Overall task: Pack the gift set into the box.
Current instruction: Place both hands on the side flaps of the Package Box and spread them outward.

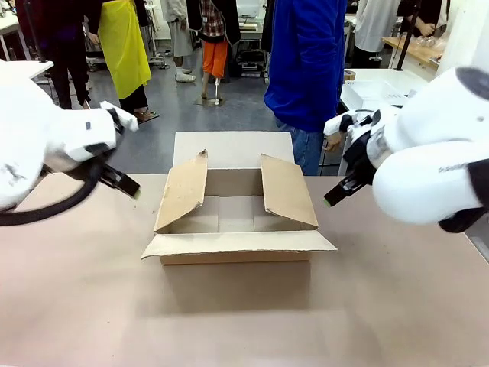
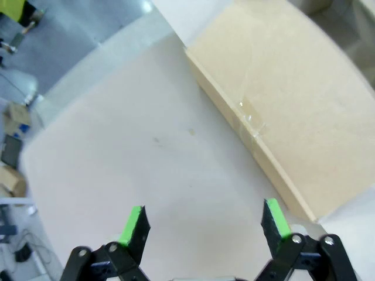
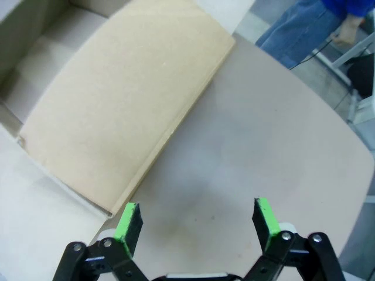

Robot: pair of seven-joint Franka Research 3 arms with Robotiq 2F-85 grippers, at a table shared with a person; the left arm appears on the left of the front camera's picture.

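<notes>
A pale table (image 1: pixel 76 306) carries the brown cardboard box (image 1: pixel 237 218) at its middle, near flap folded out flat, far flap laid back, both side flaps slanting up. A person in a blue top (image 1: pixel 306 69) stands at the far edge. The left claw (image 2: pixel 204 222) hovers left of the box, the right claw (image 3: pixel 199 218) to its right, both with fingers spread apart, gripping nothing.
</notes>
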